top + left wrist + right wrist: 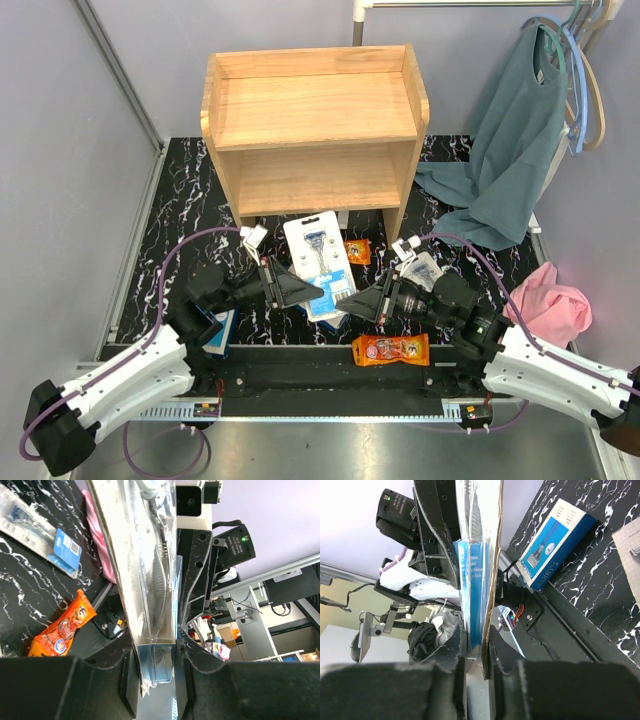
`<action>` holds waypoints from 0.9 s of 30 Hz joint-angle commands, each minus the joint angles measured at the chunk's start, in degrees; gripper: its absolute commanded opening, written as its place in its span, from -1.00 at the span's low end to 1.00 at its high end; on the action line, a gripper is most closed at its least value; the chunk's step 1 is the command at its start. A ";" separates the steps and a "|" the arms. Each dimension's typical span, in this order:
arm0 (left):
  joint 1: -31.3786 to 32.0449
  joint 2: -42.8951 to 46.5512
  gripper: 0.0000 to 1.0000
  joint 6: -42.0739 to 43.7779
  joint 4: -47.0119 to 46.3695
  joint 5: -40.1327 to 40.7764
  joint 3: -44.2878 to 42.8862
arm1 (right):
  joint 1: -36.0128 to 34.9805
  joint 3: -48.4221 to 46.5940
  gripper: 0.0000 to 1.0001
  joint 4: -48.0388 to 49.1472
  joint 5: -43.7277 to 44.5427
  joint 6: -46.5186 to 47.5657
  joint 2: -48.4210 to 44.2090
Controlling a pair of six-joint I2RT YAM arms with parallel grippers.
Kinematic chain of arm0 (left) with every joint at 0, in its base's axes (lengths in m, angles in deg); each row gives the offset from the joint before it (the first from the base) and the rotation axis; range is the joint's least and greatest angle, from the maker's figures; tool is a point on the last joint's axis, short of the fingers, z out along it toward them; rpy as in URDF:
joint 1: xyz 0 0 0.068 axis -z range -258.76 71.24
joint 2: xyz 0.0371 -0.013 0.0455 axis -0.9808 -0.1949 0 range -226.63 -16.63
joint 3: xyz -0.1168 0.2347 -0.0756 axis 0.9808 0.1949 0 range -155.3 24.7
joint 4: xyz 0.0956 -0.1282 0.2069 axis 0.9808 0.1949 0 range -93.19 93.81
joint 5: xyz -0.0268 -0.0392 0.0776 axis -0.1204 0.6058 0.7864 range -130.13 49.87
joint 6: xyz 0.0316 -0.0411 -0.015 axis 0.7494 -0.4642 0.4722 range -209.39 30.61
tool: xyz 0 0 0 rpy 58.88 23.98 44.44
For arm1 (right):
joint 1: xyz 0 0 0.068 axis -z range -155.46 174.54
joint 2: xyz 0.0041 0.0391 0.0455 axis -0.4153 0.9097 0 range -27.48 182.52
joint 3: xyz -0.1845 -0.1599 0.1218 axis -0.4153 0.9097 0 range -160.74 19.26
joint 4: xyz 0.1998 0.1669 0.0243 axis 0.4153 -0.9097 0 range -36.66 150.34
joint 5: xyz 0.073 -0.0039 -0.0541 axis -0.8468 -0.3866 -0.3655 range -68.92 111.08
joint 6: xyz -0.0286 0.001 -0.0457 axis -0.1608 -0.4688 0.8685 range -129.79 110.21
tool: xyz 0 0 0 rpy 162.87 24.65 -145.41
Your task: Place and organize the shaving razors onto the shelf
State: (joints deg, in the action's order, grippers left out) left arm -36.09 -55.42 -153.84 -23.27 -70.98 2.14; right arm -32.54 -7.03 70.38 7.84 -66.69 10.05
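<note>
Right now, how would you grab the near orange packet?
Come straight down and pinch the near orange packet across its short width, at mid-length. It lies flat on the table with its long axis left-right, so the narrow span likely fits the jaws. The right gripper is closer, but it is shut on the blister pack.

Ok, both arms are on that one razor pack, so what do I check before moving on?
1. Left gripper shut on the razor pack: ok.
2. Right gripper shut on the same pack: ok; one should let go first.
3. Shelf boards free: ok, both bare.
4. Way to the shelf: ok if lifted over the small orange packet.
5. Grip firmness: cannot tell.
</note>
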 commanded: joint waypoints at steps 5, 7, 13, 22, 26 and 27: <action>-0.22 1.96 0.50 4.49 1.78 1.05 -1.77 | -0.05 -0.79 -0.93 -0.02 1.46 0.65 -0.71; -0.22 3.09 0.81 7.91 9.41 3.50 -3.18 | -0.05 -1.05 -0.95 -0.46 1.63 0.74 -0.80; -0.22 8.54 0.98 18.72 40.08 19.03 -12.49 | -0.05 -2.02 -0.98 -3.54 3.13 1.18 -1.77; -0.14 16.54 0.98 11.47 76.13 50.93 -21.38 | -0.05 -3.25 -1.00 -5.65 3.83 1.80 -0.46; -0.22 19.36 0.98 5.74 84.93 58.62 -23.13 | -0.14 -4.21 -1.00 -5.12 2.78 2.23 0.87; -0.22 19.54 0.98 5.21 85.63 59.41 -23.48 | -0.05 -4.56 -1.00 -5.12 2.60 2.41 1.13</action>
State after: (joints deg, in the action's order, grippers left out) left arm -36.22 -37.30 -143.04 50.70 -24.71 -17.80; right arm -32.54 -7.73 63.43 10.69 -66.08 10.45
